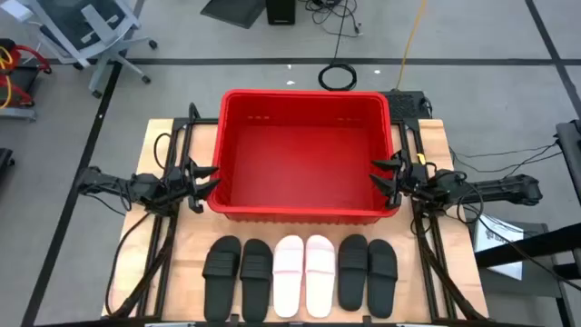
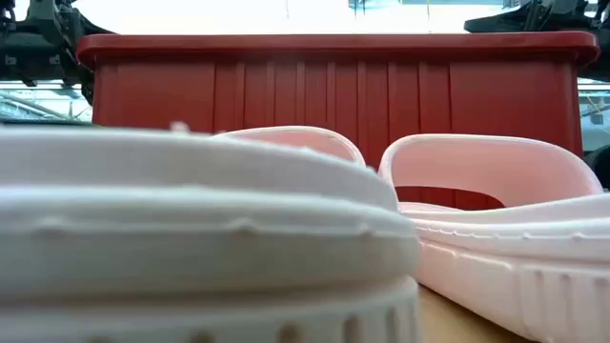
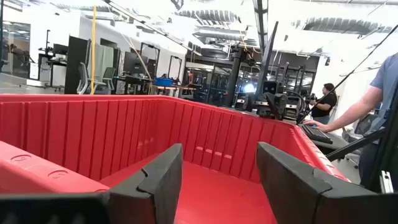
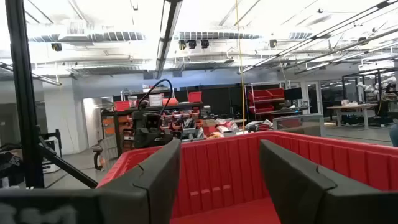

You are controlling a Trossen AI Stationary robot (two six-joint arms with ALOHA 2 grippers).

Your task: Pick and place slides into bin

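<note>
My left tool (image 1: 211,178) and right tool (image 1: 379,176) wait with fingers apart beside the empty bin (image 1: 305,214), because all six slides (image 1: 300,276) lie on the table (image 1: 182,250).

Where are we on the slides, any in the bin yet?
Nothing done yet: the red bin looks empty in the high view and both wrist views. All six slides, four black slides and two pale ones, lie in a row in front of it. Nothing is in hand: the left tool and right tool hang open at the bin's two sides. All six remain to be picked and placed.
</note>
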